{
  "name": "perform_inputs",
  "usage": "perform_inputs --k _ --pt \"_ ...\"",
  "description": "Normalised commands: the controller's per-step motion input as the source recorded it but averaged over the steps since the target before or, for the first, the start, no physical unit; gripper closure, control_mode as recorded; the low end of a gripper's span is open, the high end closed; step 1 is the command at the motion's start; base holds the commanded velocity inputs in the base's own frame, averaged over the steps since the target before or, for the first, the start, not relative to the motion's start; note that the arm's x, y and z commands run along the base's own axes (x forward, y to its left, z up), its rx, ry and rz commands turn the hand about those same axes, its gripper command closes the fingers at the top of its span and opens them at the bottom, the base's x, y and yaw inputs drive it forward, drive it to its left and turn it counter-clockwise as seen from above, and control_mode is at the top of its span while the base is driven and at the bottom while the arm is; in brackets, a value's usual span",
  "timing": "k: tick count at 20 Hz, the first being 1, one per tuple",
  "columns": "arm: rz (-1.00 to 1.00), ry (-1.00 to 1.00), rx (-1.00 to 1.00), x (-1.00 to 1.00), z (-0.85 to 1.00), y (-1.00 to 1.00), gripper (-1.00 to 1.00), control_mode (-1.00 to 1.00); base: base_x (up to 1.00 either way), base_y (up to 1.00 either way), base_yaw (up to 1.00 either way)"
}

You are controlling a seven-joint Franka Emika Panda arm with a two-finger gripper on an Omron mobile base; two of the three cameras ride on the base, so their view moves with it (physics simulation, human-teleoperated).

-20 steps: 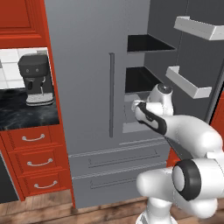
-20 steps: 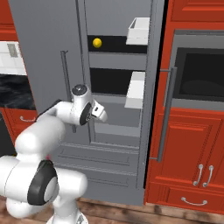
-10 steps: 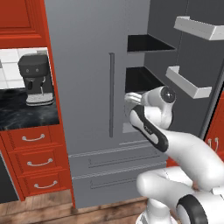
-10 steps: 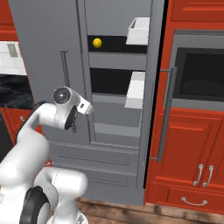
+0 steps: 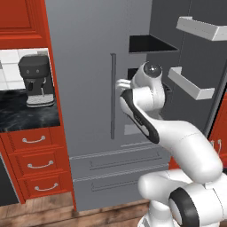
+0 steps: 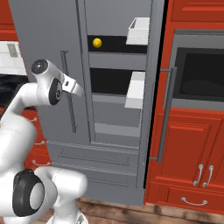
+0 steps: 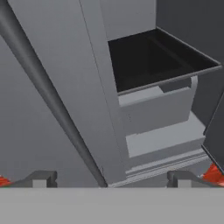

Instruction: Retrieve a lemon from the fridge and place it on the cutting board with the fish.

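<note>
The lemon [image 6: 97, 42] lies small and yellow on the top black shelf of the grey fridge [image 6: 48, 26], whose right door [image 6: 153, 87] stands open. My gripper [image 6: 78, 90] hangs well below and left of the lemon, in front of the shut left door by its vertical bar handle [image 5: 113, 95]. In the hand view my gripper [image 7: 111, 181] is open, its fingertips [image 7: 41, 178] wide apart with nothing between them, looking past the handle [image 7: 48, 100] at a bare black shelf [image 7: 153, 57]. The cutting board and the fish are out of view.
White door bins [image 6: 135, 89] jut from the open door toward the shelves. A built-in oven [image 6: 201, 74] and red cabinets [image 6: 188, 153] stand to the right. A coffee machine [image 5: 35, 80] sits on the dark counter [image 5: 26, 115] to the left, above red drawers [image 5: 35, 164].
The arm has swung left and slightly up, carrying the hand from the open compartment's middle shelf over to the shut left door's handle. The jaws stay open.
</note>
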Motion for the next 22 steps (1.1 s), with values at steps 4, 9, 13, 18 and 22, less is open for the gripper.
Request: perform_inputs --k 4,9,13,18,22 --pt "-0.02 0.03 -0.04 0.00 -0.04 0.05 -1.00 -1.00 0.00 0.00 0.00" --pt "0.03 0.02 -0.05 0.42 -0.01 0.00 -1.00 -1.00 0.00 0.00 0.00" --pt "0.13 0.00 -0.02 0.58 0.00 0.14 -1.00 -1.00 0.00 0.00 0.00" --pt "0.11 0.00 -0.03 0.63 0.00 0.23 -1.00 -1.00 0.00 0.00 0.00" --pt "0.00 0.00 -0.08 0.42 0.00 0.42 -1.00 -1.00 0.00 0.00 0.00"
